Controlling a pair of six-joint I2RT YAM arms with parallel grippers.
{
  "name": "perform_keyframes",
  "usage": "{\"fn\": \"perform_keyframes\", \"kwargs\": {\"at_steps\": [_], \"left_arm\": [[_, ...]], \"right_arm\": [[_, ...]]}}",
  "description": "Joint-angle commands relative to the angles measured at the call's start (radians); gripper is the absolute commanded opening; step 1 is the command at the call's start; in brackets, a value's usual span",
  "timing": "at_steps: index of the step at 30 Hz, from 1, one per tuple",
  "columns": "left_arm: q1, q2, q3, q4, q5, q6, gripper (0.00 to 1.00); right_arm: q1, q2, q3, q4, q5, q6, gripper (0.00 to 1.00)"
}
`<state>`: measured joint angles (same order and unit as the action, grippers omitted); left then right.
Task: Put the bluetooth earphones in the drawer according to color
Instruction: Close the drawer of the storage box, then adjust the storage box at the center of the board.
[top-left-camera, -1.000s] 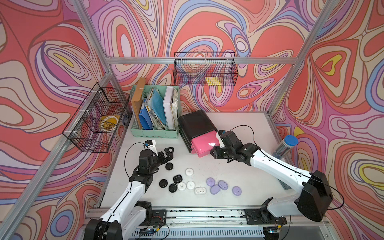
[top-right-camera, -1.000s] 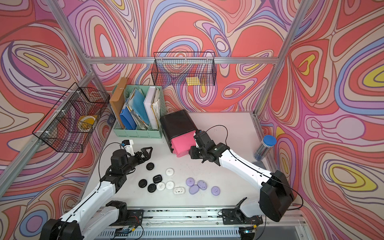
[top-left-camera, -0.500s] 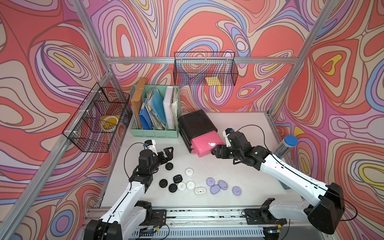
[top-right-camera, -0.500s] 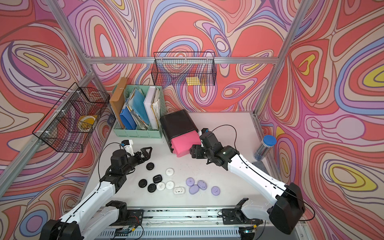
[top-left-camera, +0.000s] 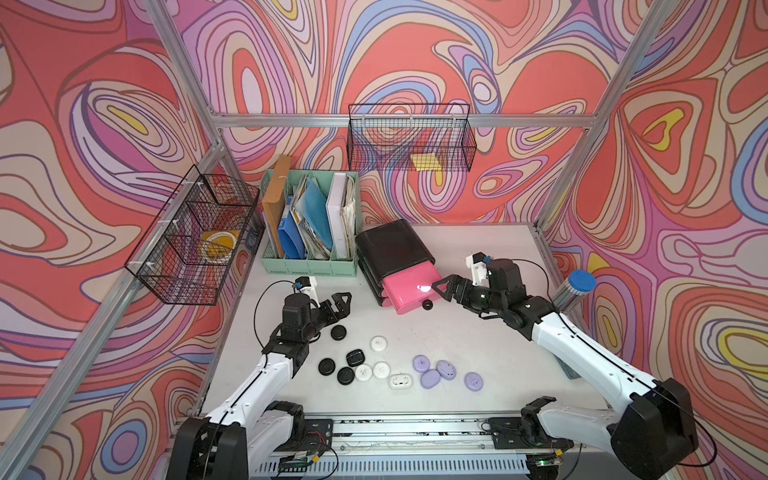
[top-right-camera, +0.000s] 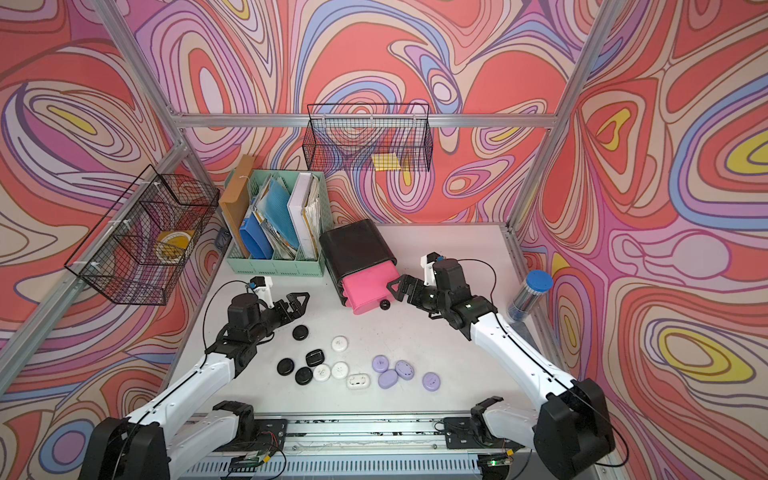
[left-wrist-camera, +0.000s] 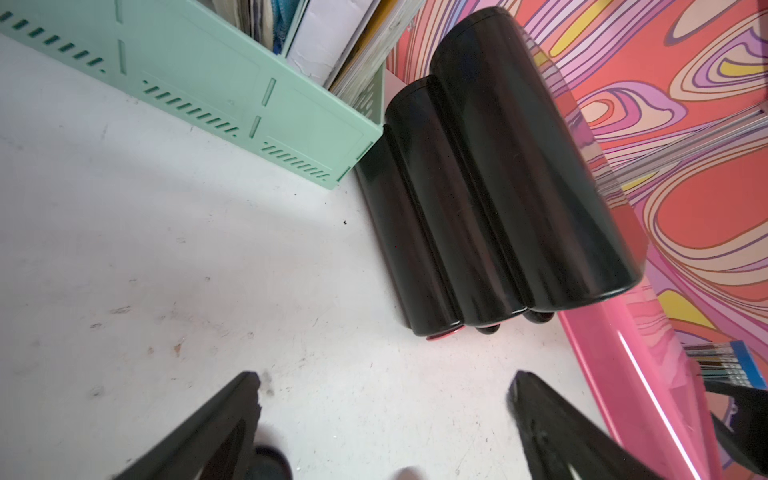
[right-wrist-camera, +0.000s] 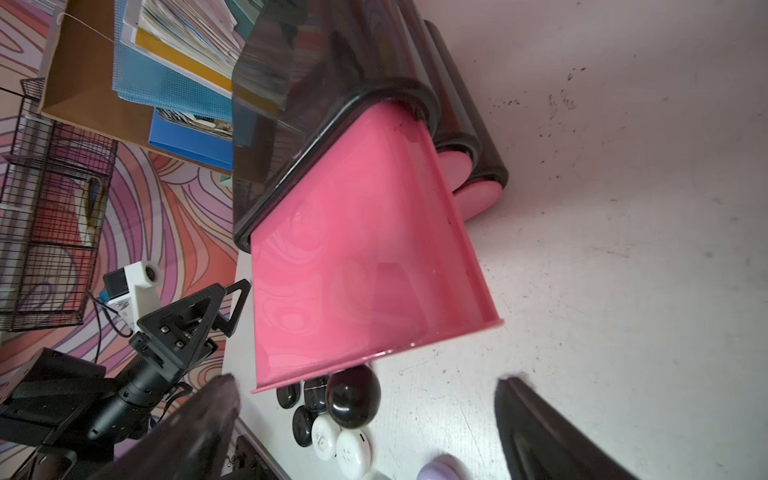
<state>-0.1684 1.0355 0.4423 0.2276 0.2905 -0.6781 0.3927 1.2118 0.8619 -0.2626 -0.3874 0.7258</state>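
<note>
Swirled red, pink and lilac panels wall in a scuffed white bench. Toward its back edge stands the drawer, a black cabinet whose top pink tray is pulled out and looks empty, its ball knob facing the front edge. The right claw hovers just beside that knob, spread wide and holding nothing. The left claw is equally wide and empty, near a black earphone case. White cases and lilac cases lie nearer the front edge. The sound move, I judge, is to centre a claw over one case, pinch across its width, lift clear of its neighbours, and keep one colour per tray.
</note>
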Motion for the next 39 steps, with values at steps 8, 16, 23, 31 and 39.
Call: {"fn": "perform_keyframes", "kwargs": {"at_steps": [8,16,23,31,39], "left_arm": [[-0.104,0.160,0.258,-0.068,-0.018,-0.012,0.99],[-0.153,0.354,0.554,-0.205,-0.026,0.025,0.99],[-0.215,0.562,0.866,-0.373,-0.079,0.117,0.99],[-0.223,0.839,1.282,-0.607,-0.092,0.213,0.99],[-0.230,1.193,1.815,-0.909,-0.164,0.340,0.99]], "right_arm": [[-0.005,0.143,0.059,0.212,-0.121,0.099,0.88],[-0.003,0.272,0.070,0.357,-0.122,0.169,0.78],[-0.002,0.382,0.089,0.551,-0.126,0.234,0.68],[0.001,0.477,0.122,0.599,-0.076,0.215,0.62],[0.000,0.345,0.031,0.524,-0.058,0.166,0.67]]}}
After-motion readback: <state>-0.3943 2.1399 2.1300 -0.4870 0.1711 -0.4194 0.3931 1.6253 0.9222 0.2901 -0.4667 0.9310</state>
